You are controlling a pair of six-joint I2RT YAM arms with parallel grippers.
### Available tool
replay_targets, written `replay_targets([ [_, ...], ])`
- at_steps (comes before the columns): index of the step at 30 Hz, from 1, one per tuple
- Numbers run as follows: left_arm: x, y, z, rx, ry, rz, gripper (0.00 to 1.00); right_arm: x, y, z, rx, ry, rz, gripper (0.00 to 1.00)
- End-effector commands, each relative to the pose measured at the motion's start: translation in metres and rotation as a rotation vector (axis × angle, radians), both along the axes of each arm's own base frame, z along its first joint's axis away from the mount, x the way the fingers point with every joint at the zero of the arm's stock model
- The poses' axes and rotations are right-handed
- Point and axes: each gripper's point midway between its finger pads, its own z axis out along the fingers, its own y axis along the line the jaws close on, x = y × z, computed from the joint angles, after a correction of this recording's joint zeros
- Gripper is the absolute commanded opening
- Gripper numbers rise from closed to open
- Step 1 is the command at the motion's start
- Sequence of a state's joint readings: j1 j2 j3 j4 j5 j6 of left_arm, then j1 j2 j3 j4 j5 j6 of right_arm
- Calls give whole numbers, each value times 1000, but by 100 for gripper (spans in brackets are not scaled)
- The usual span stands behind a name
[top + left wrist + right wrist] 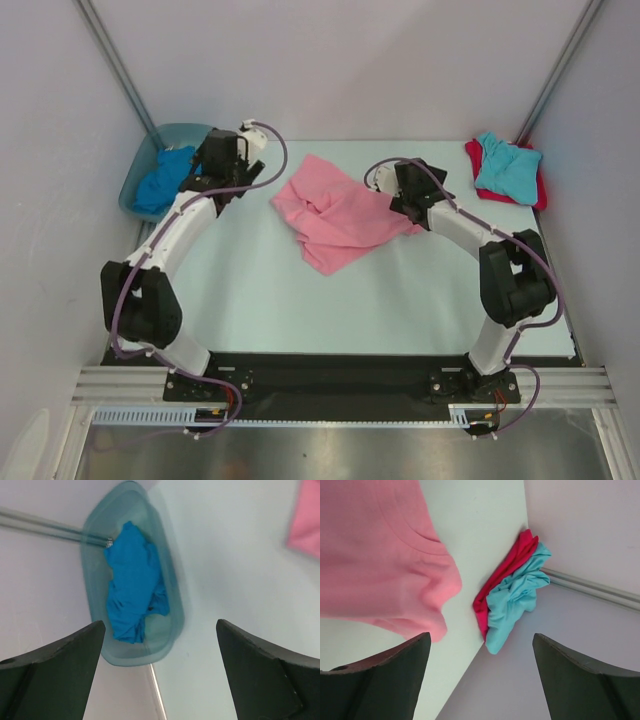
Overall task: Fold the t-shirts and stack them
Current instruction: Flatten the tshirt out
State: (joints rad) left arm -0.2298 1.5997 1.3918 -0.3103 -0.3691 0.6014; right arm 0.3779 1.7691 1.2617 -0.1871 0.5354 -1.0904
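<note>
A crumpled pink t-shirt (335, 215) lies in the middle of the table; it also shows in the right wrist view (375, 560) and at the edge of the left wrist view (306, 525). A royal blue t-shirt (163, 180) lies bunched in the tub (135, 582). A turquoise t-shirt (508, 167) lies on a red t-shirt (473, 158) at the far right corner, both in the right wrist view (517, 592) (507, 570). My left gripper (160, 645) is open and empty beside the tub. My right gripper (481, 652) is open and empty at the pink shirt's right edge.
The blue-green translucent tub (135, 185) stands at the far left against the wall. Grey walls close in the table on the left, back and right. The table's pale surface (300, 300) runs to the black strip at the arm bases.
</note>
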Motion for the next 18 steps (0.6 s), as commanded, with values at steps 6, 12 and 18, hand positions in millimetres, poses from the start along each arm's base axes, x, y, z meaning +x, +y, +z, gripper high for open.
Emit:
replay_targets([
  [6,-78,-81,-63,236,231,-618,100,-11,35,12,77,-40,23,90],
  [12,-117,-114,-83,167,394,-826,100,-19,23,3,96,-11,-11,90],
  [18,-152,-148,-113,211,488,-1042,100,-18,15,4,87,-18,-25,90],
])
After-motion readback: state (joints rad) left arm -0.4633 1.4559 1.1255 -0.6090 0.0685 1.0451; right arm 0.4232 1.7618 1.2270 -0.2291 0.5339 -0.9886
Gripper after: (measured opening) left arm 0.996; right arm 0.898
